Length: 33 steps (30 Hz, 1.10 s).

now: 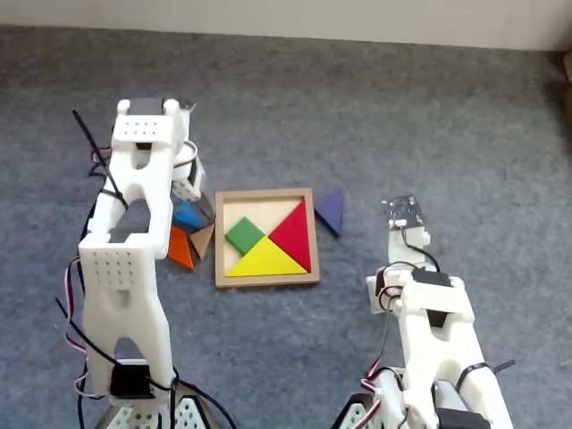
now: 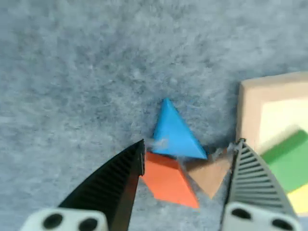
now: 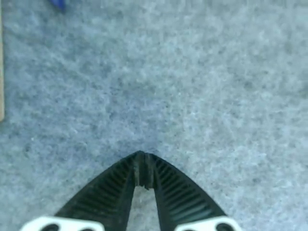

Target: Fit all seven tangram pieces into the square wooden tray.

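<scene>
The square wooden tray [image 1: 308,234] holds a green square [image 1: 244,234], a red triangle [image 1: 293,232] and a yellow triangle [image 1: 265,260]. A dark blue triangle [image 1: 331,211] lies on the carpet just right of it. Left of the tray, a blue triangle [image 2: 174,135], an orange piece [image 2: 168,179] and a tan triangle [image 2: 211,174] sit close together. My left gripper [image 2: 190,151] hangs open just above them, one finger by the orange piece and the other by the tan one. My right gripper [image 3: 143,167] is shut over bare carpet, right of the tray.
Grey carpet covers the whole work surface. The left arm [image 1: 134,232] stands over the pieces left of the tray. The right arm [image 1: 429,313] is at the lower right. The tray's corner [image 2: 252,103] lies close to the left gripper's pale finger [image 2: 250,178].
</scene>
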Tool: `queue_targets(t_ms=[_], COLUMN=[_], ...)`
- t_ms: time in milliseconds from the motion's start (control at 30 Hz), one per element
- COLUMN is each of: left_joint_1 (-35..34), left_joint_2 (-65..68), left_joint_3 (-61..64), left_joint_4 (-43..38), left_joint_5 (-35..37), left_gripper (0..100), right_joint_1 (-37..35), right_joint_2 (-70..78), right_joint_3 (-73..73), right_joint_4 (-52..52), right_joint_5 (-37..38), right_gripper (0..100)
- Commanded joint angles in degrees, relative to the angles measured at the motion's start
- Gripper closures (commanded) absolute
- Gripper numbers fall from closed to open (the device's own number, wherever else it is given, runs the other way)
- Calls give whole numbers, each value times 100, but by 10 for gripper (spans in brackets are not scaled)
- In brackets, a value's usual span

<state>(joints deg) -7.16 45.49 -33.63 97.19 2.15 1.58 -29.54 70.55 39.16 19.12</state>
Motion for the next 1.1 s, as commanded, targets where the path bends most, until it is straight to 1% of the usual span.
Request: queue_targets(t_ms=[0, 300, 500, 700, 867, 1067], left_joint_1=[-31, 22, 198, 198, 180, 215], left_joint_2=[75, 119, 505, 532, 215, -541], left_joint_3=[-145, -92, 4, 4, 4, 40], left_joint_4=[-35, -35, -35, -44, -44, 9], left_joint_5=[369, 404, 404, 396, 387, 325], left_gripper=[713, 719, 830, 862, 882, 885], right_joint_1=[57, 57, 57, 57, 57, 57], right_joint_2=[40, 40, 40, 31, 31, 31], right_joint_3=[4, 4, 4, 4, 4, 13], right_joint_4=[-163, -163, -163, -163, -163, -163], right_joint_5=[18, 18, 26, 26, 26, 26], right_gripper=[992, 992, 992, 992, 992, 992])
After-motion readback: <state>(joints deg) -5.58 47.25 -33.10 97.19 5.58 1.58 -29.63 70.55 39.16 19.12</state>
